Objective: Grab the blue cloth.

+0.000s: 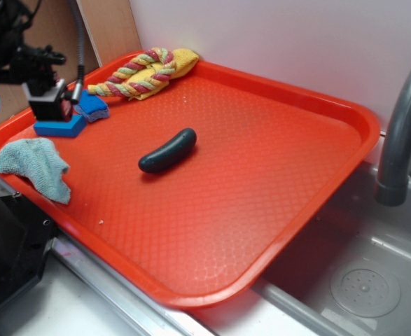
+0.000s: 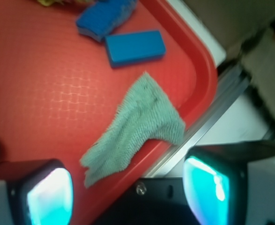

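The blue cloth (image 1: 33, 164) is a crumpled pale teal rag lying at the left rim of the red tray (image 1: 261, 175), one corner draped over the edge. In the wrist view the blue cloth (image 2: 137, 126) stretches along the tray rim (image 2: 198, 93), ahead of the fingers. My gripper (image 1: 19, 101) hovers above the tray's left corner, behind the cloth and apart from it. It stands open in the wrist view (image 2: 128, 192), its two glowing pads wide apart with nothing between them.
A smooth blue block and a bright blue sponge (image 1: 58, 127) (image 1: 92, 106) lie just behind the cloth, under the gripper; only the farther one shows as a sponge. A yellow cloth with braided rope (image 1: 149, 70) sits at the back. A dark pickle-shaped object (image 1: 166, 150) lies mid-tray. A faucet (image 1: 401, 133) and sink (image 1: 359, 280) are right.
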`<move>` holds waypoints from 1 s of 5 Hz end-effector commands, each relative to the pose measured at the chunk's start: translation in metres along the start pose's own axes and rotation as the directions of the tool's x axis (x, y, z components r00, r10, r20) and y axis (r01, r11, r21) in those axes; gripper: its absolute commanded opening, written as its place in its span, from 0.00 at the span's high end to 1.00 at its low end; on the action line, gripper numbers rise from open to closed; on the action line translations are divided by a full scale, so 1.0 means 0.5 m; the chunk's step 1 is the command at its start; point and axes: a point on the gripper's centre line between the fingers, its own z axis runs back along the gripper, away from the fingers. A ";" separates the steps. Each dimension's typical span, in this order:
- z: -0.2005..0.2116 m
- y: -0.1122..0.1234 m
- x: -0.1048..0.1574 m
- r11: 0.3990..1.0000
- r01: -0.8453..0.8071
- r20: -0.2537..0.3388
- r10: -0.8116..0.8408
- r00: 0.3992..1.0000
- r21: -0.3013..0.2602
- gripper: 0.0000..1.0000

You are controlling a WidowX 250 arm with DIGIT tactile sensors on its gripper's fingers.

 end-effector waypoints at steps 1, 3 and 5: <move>-0.076 0.044 0.027 0.968 0.157 0.026 -0.155 0.988 -0.198 0.00; -0.122 -0.008 0.045 0.923 0.351 -0.021 -0.359 0.933 -0.159 0.00; -0.172 -0.021 0.034 0.909 0.404 -0.122 -0.415 0.902 -0.108 0.00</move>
